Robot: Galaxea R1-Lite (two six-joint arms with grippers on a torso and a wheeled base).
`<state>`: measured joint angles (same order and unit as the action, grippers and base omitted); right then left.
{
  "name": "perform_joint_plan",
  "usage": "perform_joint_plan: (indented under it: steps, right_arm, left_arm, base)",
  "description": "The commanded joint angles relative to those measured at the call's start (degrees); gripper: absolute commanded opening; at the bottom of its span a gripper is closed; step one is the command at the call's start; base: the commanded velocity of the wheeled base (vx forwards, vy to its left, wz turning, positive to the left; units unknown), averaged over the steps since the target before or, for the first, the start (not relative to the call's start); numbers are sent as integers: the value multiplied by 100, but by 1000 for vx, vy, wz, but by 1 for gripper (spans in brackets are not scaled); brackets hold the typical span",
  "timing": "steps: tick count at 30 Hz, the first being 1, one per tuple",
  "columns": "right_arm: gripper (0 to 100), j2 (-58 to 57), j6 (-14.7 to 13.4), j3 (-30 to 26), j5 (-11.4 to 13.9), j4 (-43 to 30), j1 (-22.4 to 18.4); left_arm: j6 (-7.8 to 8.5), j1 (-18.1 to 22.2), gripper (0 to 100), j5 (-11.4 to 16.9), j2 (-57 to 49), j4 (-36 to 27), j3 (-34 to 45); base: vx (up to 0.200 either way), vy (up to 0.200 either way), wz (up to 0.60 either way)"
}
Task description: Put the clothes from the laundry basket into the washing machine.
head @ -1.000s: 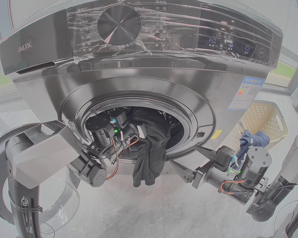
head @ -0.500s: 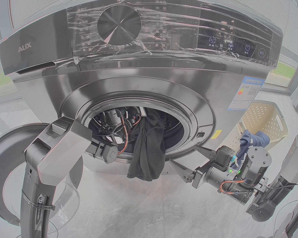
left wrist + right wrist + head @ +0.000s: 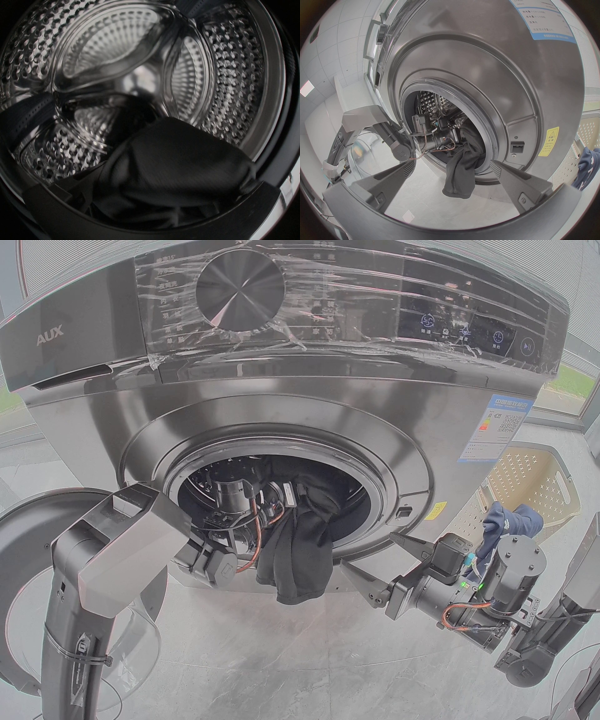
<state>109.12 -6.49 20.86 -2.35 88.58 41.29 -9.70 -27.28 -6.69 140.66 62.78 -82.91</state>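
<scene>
You have one washing machine (image 3: pixel 387 446) and one laundry basket (image 3: pixel 537 484). Of two garments, the black garment (image 3: pixel 300 546) hangs from the drum opening and the blue garment (image 3: pixel 509 524) is on the basket. Left claw (image 3: pixel 292 489) is in the drum, its grip unclear; right claw (image 3: pixel 367 550) is wide and empty.

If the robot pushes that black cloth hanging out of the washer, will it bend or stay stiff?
Probably floppy: the black cloth droops limply over the washer's door rim. It looks light, since it folds into soft creases. Its dangling end may slide back out, as much hangs outside the drum.
</scene>
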Motion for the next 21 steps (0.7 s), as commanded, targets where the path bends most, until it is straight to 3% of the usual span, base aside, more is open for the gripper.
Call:
perform_joint_plan:
  steps: [1,2,5,12,13,21]
  right_arm:
    - [100,13,-2,6,-2,2,2]
    - [100,13,-2,6,-2,2,2]
    - [100,13,-2,6,-2,2,2]
    - [100,13,-2,15,-2,2,2]
    - [100,13,-2,15,-2,2,2]
    - [100,13,-2,24,-2,2,2]
  left_arm:
    - [4,-234,100,221,-416,-214,697]
    - [12,-322,100,370,-513,-258,1022]
    - [39,-357,100,476,-513,-266,1286]
    - [215,-286,100,546,-205,-240,1409]
    - [267,-242,0,546,-135,-240,1365]
    - [311,-181,0,564,50,-205,1075]
  base:
    - [0,0,0]
    - [0,0,0]
    - [0,0,0]
    - [0,0,0]
    - [0,0,0]
    - [0,0,0]
